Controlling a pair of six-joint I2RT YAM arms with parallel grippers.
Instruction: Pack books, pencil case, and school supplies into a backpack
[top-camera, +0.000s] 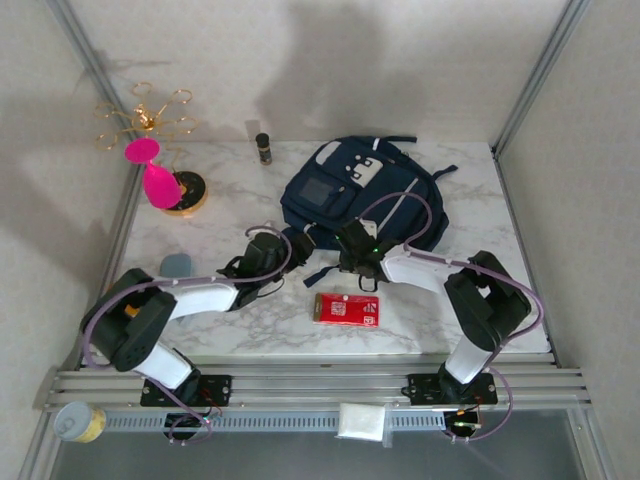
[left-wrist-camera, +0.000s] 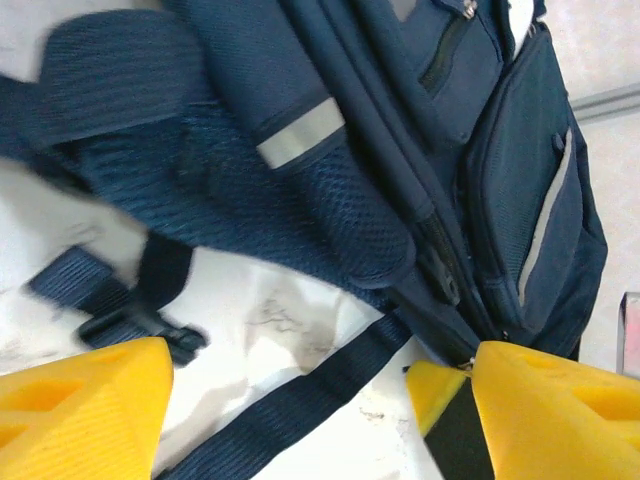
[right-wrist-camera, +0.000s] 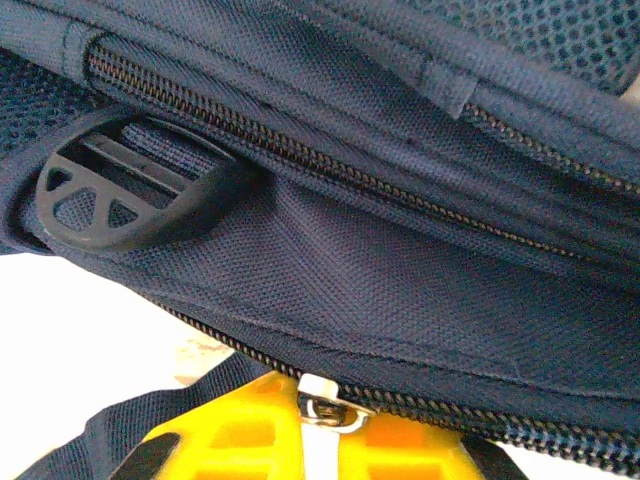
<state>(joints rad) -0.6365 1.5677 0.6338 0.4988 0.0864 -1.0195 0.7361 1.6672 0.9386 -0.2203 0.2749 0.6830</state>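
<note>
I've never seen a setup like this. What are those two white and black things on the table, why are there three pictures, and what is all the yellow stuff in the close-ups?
Those are two robot arms bolted to the table's near edge. One picture looks down from above; the other two come from cameras on each wrist, so the yellow shapes are the arms' own fingers. On the marble table lie a navy backpack, a flat red rectangle, a pink object on a stand and a small dark bottle. The left gripper is open beside the backpack's straps. The right gripper is pinched shut on a pale zip pull at the backpack's edge.
</note>
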